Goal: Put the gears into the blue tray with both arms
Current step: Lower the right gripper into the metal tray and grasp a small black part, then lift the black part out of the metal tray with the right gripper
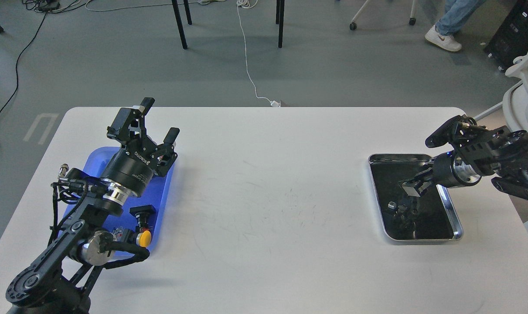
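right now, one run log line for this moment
left end effector open above blue tray | right end effector down in silver tray, grip unclear | gears hard to make out

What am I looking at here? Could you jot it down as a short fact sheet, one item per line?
surface: white table
left side: blue tray, partly hidden by the left arm
in blue tray: yellow push-button
left gripper: open, raised above the tray, empty
right side: silver tray with dark inside
in silver tray: small dark parts, too small to identify
right gripper: pointing down into the silver tray; open or shut unclear
background: person's leg
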